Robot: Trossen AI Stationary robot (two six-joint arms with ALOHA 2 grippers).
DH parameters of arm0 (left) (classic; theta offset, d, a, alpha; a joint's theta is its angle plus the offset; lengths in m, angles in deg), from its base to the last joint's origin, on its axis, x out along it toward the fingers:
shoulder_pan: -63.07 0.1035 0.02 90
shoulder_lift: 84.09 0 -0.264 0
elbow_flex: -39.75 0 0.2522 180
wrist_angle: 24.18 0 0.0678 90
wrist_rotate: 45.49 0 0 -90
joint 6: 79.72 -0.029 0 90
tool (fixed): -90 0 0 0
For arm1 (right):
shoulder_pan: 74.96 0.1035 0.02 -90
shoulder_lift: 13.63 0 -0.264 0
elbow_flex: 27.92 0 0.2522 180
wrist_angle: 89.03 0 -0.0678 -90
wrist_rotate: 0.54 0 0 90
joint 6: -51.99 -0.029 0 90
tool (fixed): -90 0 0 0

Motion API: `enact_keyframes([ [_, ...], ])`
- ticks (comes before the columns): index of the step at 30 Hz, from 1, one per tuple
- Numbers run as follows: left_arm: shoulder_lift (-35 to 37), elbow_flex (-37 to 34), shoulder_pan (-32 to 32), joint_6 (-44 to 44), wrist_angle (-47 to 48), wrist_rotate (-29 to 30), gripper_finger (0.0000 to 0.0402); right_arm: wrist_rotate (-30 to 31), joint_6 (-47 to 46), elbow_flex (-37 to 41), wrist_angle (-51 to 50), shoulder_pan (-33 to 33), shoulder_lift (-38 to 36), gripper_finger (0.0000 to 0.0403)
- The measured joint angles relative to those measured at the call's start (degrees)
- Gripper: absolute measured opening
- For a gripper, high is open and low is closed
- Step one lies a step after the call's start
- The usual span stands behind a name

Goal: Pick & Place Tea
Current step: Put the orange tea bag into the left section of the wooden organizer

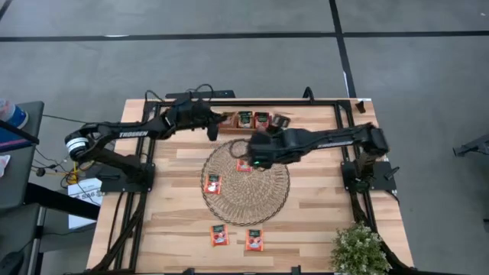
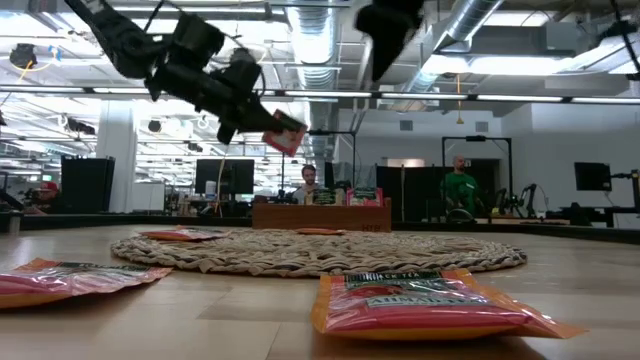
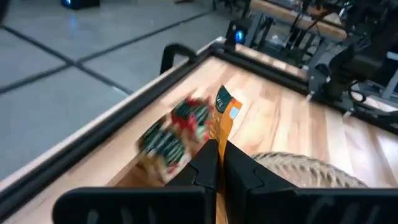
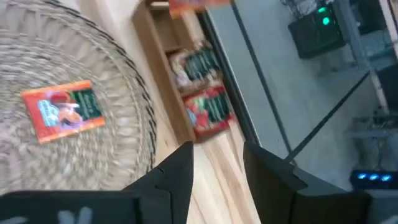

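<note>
I have the left hand up in the air near the far edge of the tabletop, just beside the left end of the wooden tray. Its fingers are pinched fully together on a red-orange sachet, which stands on edge between them; from the low view that same sachet hangs well above the tabletop, tilted.

My right hand hovers over the far part of the round woven mat, above a red-orange sachet that lies flat on the weave. The two fingers stand apart with a clear gap and nothing sits between them, so this hand is open and carries nothing.

A second red sachet lies on the left part of the mat. Two more sachets lie on the bare wood at the near edge, side by side but not touching; in the low view the closer one fills the foreground. The tray at the far edge holds several sachets standing in its compartments, some with dark green faces and some red; I cannot tell how many.

A small potted plant sits at the near right corner. Across the room beyond the tabletop I can see people at desks
</note>
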Motion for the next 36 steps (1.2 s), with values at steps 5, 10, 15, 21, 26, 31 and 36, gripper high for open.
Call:
enact_keyframes([
  [5,-4.4,0.0,6.6,1.5,-5.6,-10.3,0.0000,0.0,-1.9,8.8,7.5,0.0,-9.7,0.0130],
  [10,-11.4,0.0,8.4,3.3,-11.7,-14.7,0.0000,-0.1,-1.9,13.5,12.9,0.0,-15.5,0.0130],
  [15,-16.8,0.0,8.4,3.5,-17.3,-14.9,0.0000,-0.1,-1.9,16.2,13.3,-0.1,-17.0,0.0130],
  [21,-20.9,0.0,9.4,4.5,-20.8,-16.7,0.0000,-0.2,-4.3,24.6,20.0,-0.5,-22.7,0.0130],
  [26,-22.1,0.0,11.0,5.0,-21.7,-19.1,0.0000,-0.2,-4.4,30.5,25.5,-1.4,-31.6,0.0130],
  [31,-22.2,0.0,12.8,5.0,-22.2,-21.3,0.0000,-0.2,-4.3,35.4,30.1,-1.0,-40.1,0.0130],
  [36,-22.2,0.0,14.1,6.1,-23.0,-24.6,0.0000,-0.2,-4.3,41.1,36.5,0.0,-48.0,0.0130],
])
